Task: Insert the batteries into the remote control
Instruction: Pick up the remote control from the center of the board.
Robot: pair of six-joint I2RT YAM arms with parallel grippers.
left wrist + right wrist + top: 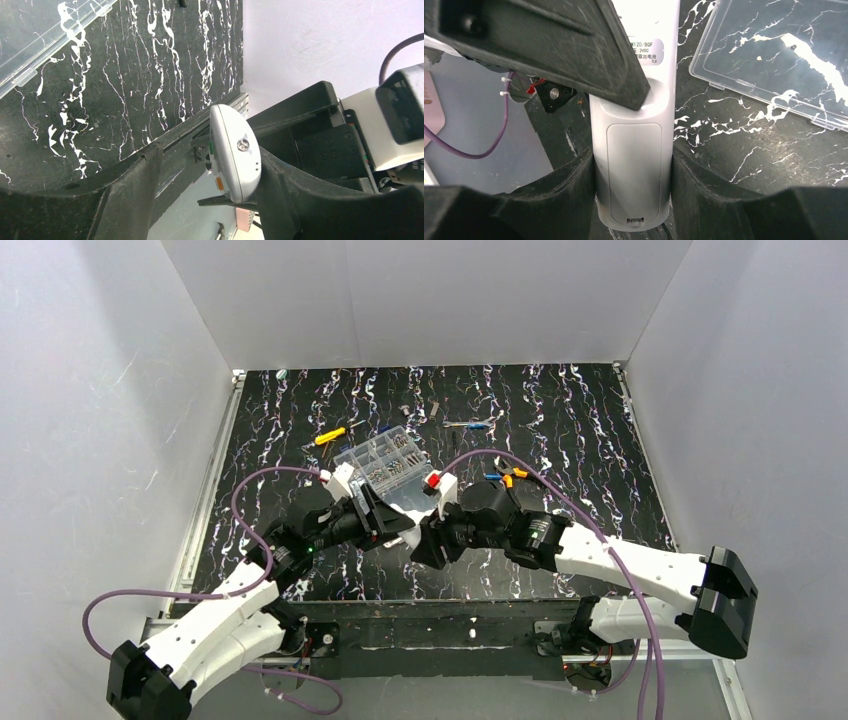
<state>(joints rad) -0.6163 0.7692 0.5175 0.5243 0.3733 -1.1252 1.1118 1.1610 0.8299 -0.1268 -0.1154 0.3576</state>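
Of two grippers, left (240, 200) and right (634, 200), only the right clamps the remote (633, 170) above the table in front of the clear box, cover apparently on, and any uneven pull could twist it loose while the batteries (492, 478) wait mid-table.

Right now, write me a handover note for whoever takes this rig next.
Left pincer: open around the remote, near one end.
Right pincer: shut on the same remote, its fingers either side of the battery cover.
Remote is held off the table between both arms, in front of the clear box.
Done: remote picked up. The cover is still on.
Left: open the cover, fetch the batteries, load them. I cannot pick out the batteries for certain.
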